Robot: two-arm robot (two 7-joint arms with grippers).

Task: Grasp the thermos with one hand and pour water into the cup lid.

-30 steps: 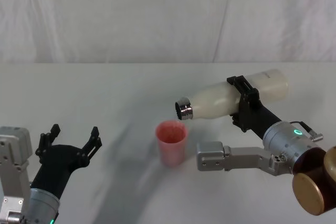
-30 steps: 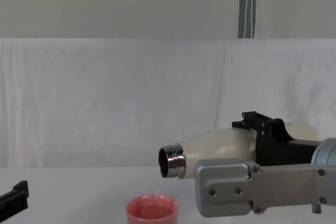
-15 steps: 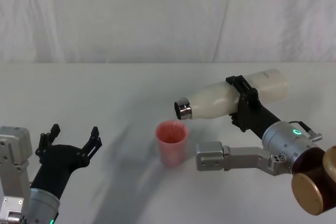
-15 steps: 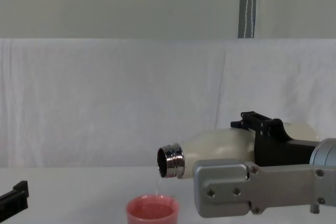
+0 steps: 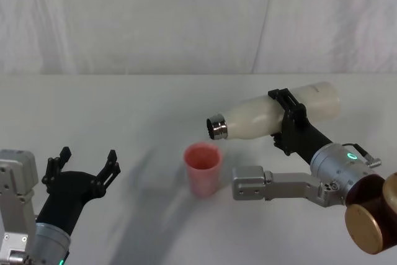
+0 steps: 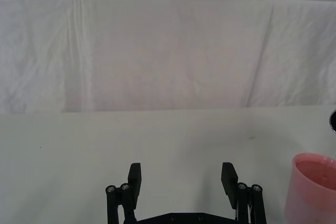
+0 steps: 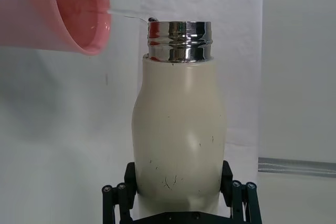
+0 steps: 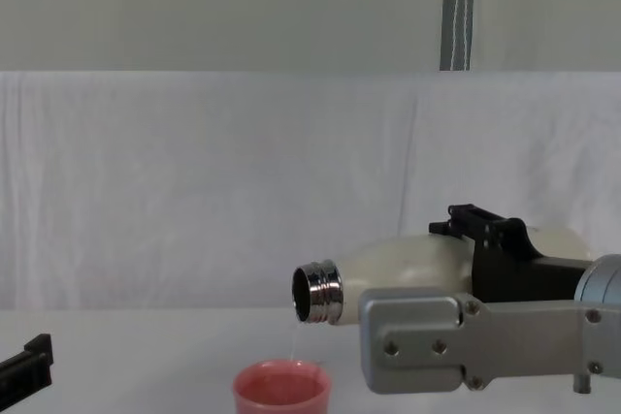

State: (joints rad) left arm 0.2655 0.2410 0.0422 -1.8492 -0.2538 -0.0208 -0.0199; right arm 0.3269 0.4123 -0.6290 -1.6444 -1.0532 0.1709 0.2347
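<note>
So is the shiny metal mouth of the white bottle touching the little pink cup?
Apart. In the chest view the tilted cream-white thermos's steel neck hangs above the pink cup lid, with bare backdrop between them and only a thin water stream crossing the gap.

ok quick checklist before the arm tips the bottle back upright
1. Right gripper clamped around the thermos body: ok.
2. Steel neck above the cup lid: ok.
3. Water landing inside the cup, thin stream from the neck: ok.
4. Cup lid upright on the table: ok.
5. Fill level in the cup: cannot tell.
6. Left gripper open, low on the left side, apart from the cup: ok.
</note>
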